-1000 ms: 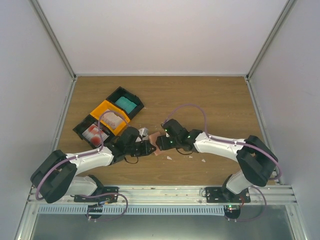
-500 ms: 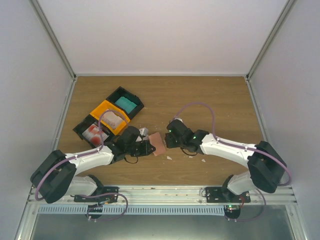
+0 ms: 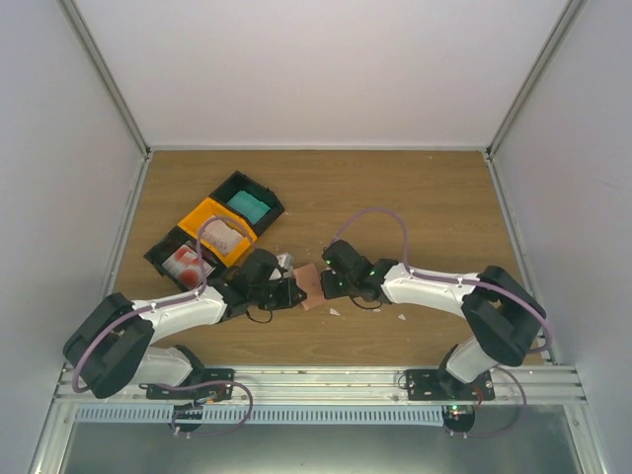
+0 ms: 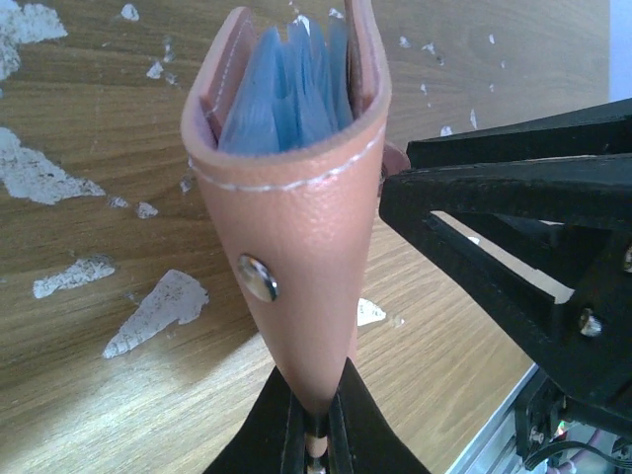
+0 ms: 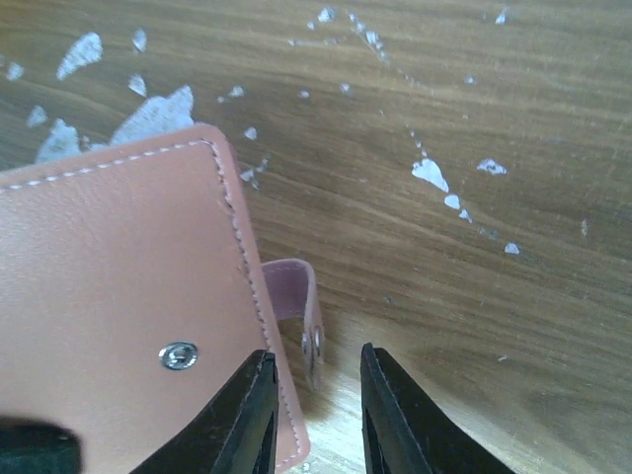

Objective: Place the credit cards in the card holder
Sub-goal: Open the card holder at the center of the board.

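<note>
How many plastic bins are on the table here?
3, in a diagonal row at left: the far black bin, the orange bin in the middle, the near black bin. None appears hidden.

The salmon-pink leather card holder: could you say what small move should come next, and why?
Probably close the right tool on the small pink snap strap between its open jaws; the left tool holds the salmon-pink leather card holder.

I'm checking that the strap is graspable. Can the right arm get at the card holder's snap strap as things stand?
Likely yes: the right gripper has its jaws open on either side of the snap strap, with nothing else between them, while the left gripper pinches the card holder.
</note>
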